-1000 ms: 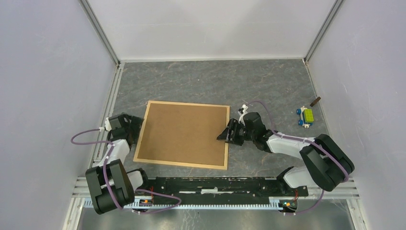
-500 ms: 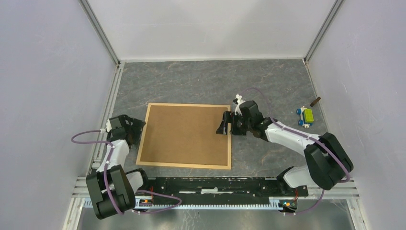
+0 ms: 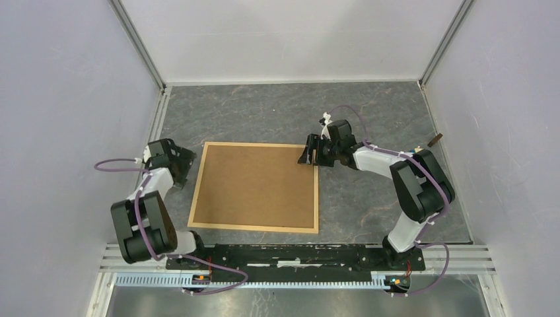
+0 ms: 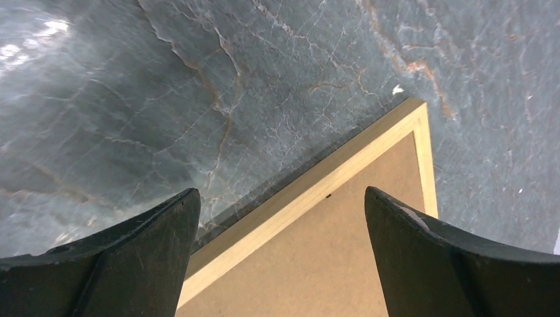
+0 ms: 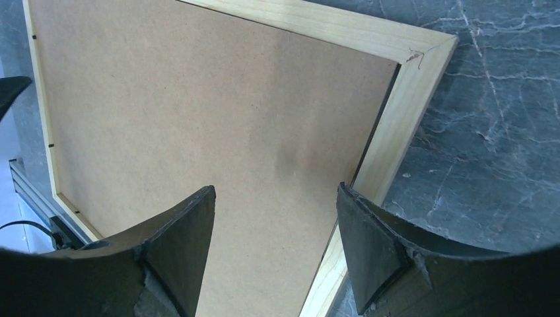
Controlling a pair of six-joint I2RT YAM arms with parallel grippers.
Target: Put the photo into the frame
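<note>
frame [image 3: 251, 227] lies flat on the table [image 3: 370, 198], back side up, w/ the brown backing board [image 3: 254, 185] sitting flush inside its rails. near rail is well away from both grippers, toward the arm bases. photo isn't visible in any view; can't tell if it's under the board. long axis looks to run left-right, i.e. from one gripper across to the other, short side going near-far; glazed face prob. points down into the table. left gripper [image 3: 183, 161] is just outside the far-left corner, jaws apart, nothing held; in its wrist view the corner rail sits below and between the fingers [image 4: 132, 251]. right gripper [image 3: 309, 156] hangs over the far-right corner, jaws also apart and empty, w/ board and rail directly under its fingers [image 5: 178, 244]. handling guess: thin pale wood, so light and stiff, slides easily on the smooth top. flush on the table means no gap to get under, so pinch a rail across its width nr a corner. board: thin, rigid, best levered up at an edge.
</note>
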